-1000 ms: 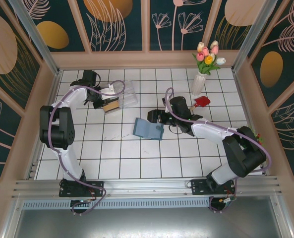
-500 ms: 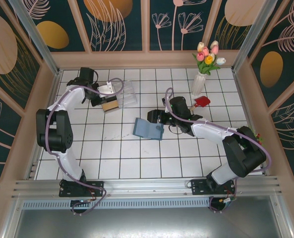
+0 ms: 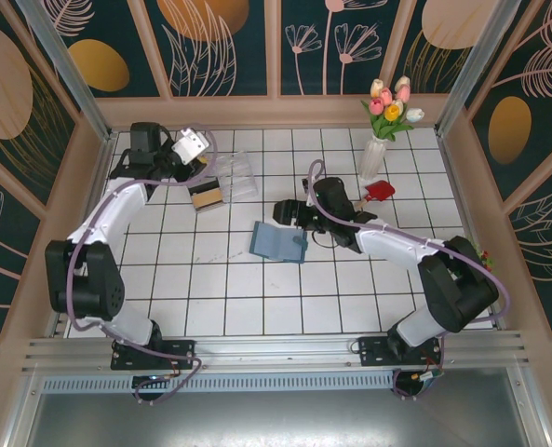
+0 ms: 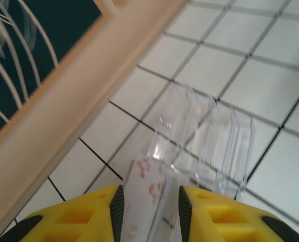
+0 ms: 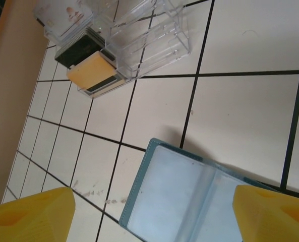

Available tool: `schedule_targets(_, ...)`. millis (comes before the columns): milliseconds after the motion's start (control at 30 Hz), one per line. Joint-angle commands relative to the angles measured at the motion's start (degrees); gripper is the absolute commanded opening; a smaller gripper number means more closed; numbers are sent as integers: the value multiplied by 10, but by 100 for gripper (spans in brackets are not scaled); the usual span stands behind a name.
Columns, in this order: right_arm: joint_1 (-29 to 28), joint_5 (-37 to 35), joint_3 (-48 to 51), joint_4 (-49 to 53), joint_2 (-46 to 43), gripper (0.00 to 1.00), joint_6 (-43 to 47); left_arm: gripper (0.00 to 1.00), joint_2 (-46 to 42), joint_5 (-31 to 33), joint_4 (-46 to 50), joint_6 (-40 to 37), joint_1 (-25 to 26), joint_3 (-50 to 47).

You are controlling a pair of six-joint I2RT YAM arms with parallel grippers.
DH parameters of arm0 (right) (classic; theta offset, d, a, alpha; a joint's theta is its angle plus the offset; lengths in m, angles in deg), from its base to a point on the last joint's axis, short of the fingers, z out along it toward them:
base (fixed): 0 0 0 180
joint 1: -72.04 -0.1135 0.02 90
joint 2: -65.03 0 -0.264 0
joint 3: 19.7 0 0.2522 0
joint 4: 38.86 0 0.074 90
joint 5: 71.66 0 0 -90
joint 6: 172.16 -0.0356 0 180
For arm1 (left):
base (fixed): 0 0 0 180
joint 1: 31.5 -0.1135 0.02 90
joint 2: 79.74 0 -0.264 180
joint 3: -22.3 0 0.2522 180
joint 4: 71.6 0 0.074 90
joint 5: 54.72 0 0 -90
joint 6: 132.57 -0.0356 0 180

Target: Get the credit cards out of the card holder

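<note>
The teal card holder (image 3: pixel 278 242) lies open on the tiled floor, its greyish pockets (image 5: pixel 189 196) facing up. My right gripper (image 3: pixel 287 212) hovers just behind it, open wide, and the holder shows between the yellow fingertips (image 5: pixel 31 217). Credit cards (image 3: pixel 207 196) stand in the clear plastic box (image 3: pixel 231 173): a tan card (image 5: pixel 91 70), a dark one (image 5: pixel 78 50) and a white one (image 5: pixel 63 15). My left gripper (image 3: pixel 190 146) is raised at the box's back left, open. Below its pads (image 4: pixel 117 212) stands a white card with red marks (image 4: pixel 144 194) in the box, free of them.
A white vase of tulips (image 3: pixel 374 156) stands at the back right, with a small red object (image 3: pixel 380 191) beside it. The wooden back wall (image 4: pixel 63 101) runs close to my left gripper. Bare tiles spread in front of the holder.
My left gripper opened and lifted away from the box toward the back wall, leaving the card there. My right gripper edged slightly left over the holder.
</note>
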Motion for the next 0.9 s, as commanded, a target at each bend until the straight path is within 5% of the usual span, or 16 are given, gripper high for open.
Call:
schedule_targets(0, -17, -46, -36, 54, 24, 77, -19, 39, -33, -7, -148, 189, -5, -40)
schedule_targets(100, -38, -73, -57, 95, 37, 75, -21, 46, -60, 69, -189, 309, -5, -68)
schedule_targets(267, -93, -166, -111, 195, 72, 79, -39, 76, -77, 254, -140, 496, -5, -82)
schedule_targets(600, -163, -234, -191, 291, 183, 91, -100, 98, -81, 316, -98, 616, -5, -109)
schedule_targets(867, -164, -228, -218, 313, 244, 89, -114, 98, -124, 315, -74, 696, -5, -145)
